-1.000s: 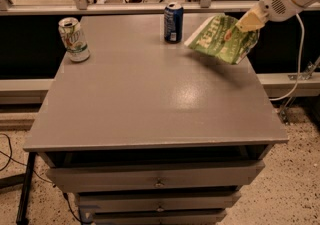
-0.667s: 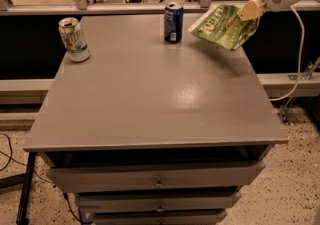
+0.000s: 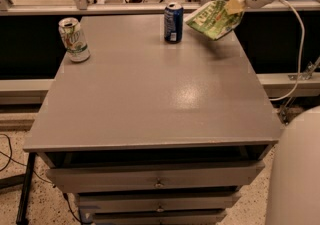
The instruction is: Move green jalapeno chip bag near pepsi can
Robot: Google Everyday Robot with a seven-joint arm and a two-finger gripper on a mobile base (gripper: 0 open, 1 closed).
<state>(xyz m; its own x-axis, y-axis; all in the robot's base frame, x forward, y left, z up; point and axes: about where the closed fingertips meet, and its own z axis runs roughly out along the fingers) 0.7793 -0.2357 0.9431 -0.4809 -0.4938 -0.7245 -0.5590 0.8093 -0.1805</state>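
Observation:
The green jalapeno chip bag (image 3: pixel 214 19) hangs tilted in the air above the table's far right corner, just right of the pepsi can (image 3: pixel 173 22). The dark blue can stands upright near the far edge of the grey table (image 3: pixel 155 89). My gripper (image 3: pixel 235 4) comes in from the upper right on a white arm and is shut on the bag's right end. The bag is apart from the can and off the tabletop.
A white-and-green soda can (image 3: pixel 74 39) stands at the table's far left. Drawers (image 3: pixel 158 178) run under the table's front edge. A white cable (image 3: pixel 299 49) hangs at the right. A white robot part (image 3: pixel 295 174) fills the lower right corner.
My gripper has carried the bag toward the far edge, closer to the pepsi can. Both cans have stayed put.

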